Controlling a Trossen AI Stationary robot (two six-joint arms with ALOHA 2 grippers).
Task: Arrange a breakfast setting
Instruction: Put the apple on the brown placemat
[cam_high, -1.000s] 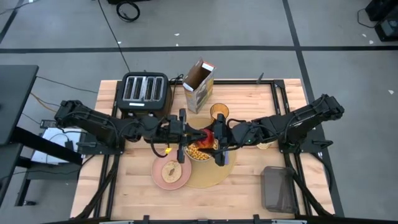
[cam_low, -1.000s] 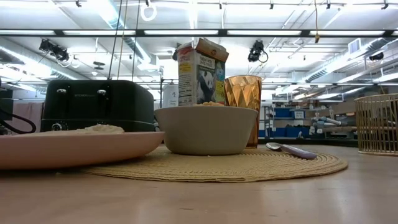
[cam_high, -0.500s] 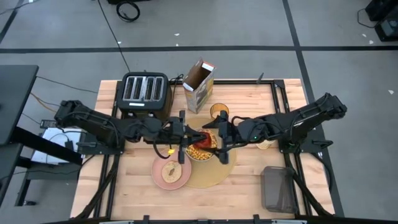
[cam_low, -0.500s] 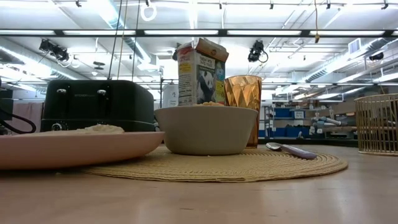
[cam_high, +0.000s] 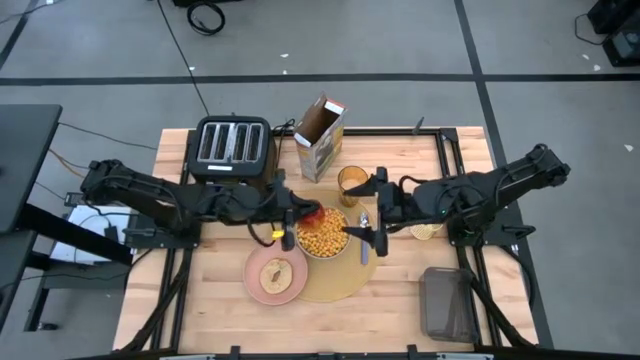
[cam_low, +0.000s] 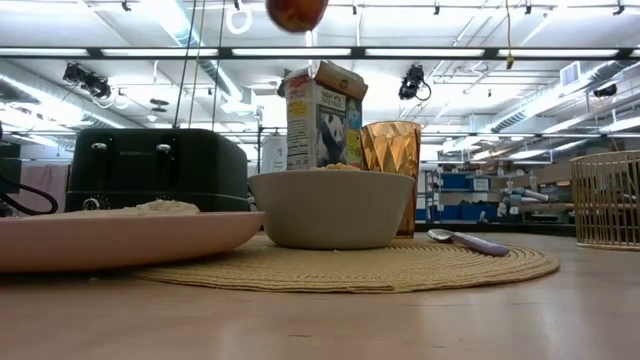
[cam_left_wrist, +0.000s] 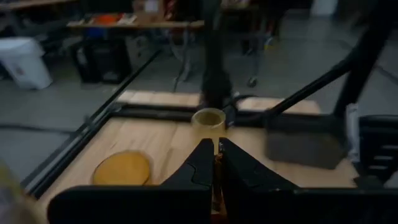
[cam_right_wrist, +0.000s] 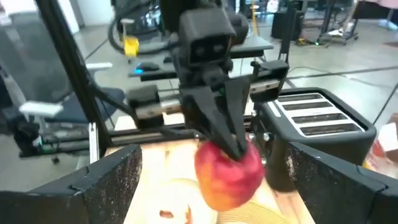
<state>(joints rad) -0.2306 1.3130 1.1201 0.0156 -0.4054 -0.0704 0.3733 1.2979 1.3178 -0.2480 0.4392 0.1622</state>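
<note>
My left gripper (cam_high: 300, 216) is shut on the red apple (cam_high: 311, 213), which hangs above the pale grey bowl (cam_high: 305, 247) of cereal and shows at the top of the low view (cam_low: 297, 10). My right gripper (cam_high: 362, 212) is open and empty just right of the bowl, its fingers (cam_right_wrist: 106, 186) wide apart, facing the apple (cam_right_wrist: 230, 171). The bowl rests on the tan placemat (cam_high: 335, 285). The metal spoon (cam_high: 364, 240) lies on the mat right of the bowl. The pink plate (cam_high: 255, 285) with the round bread piece (cam_high: 275, 270) overlaps the mat's left edge. The amber cup (cam_high: 350, 180) stands behind the bowl. My left gripper pinches the apple's top (cam_right_wrist: 239, 155) between its two fingertips (cam_right_wrist: 227, 124). The fingers come slanting down from the table's left side. The apple hangs below the fingertips, lifted clear of the bowl.
A black toaster (cam_high: 232, 145) stands at the far left and an open cereal box (cam_high: 320, 135) at the far middle. A dark container (cam_high: 448, 303) sits near the right front corner and a round gold wire basket at the right. Bare wood lies along the near edge.
The apple has passed from my right gripper to my left. My left gripper has shut on its top. My right gripper has let go and drawn back toward the table's right edge. The apple has moved slightly left, above the bowl's left part, and now shows in the low view.
</note>
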